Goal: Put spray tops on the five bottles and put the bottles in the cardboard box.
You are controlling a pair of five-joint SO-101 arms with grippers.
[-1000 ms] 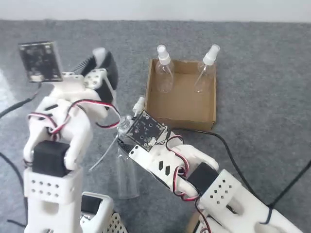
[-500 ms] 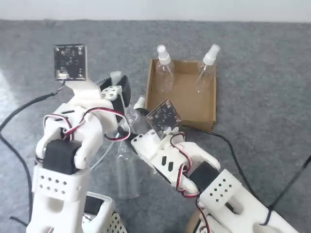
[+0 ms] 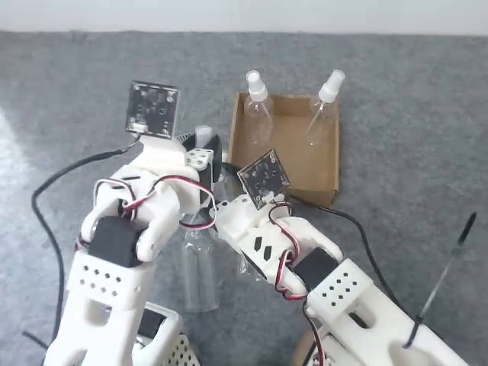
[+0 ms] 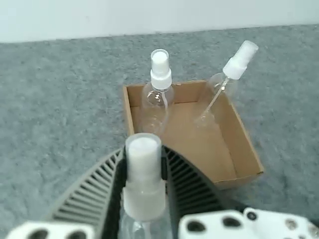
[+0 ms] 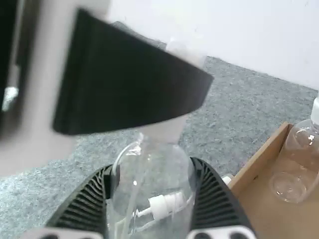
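Now bottle (image 5: 149, 167) upright in right gripper (image 5: 149, 201); left gripper (image 4: 143, 167) pinches spray top (image 4: 143, 149).

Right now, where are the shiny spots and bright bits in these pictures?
Right wrist view: white glints on the clear bottle in the right gripper. Left wrist view: the spray top in the left gripper looks bright white. High view: soft, even light, one pale patch on the carpet.

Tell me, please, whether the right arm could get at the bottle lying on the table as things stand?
Probably not: the right gripper is shut on a second bottle, and the lying bottle sits close in between both arms.
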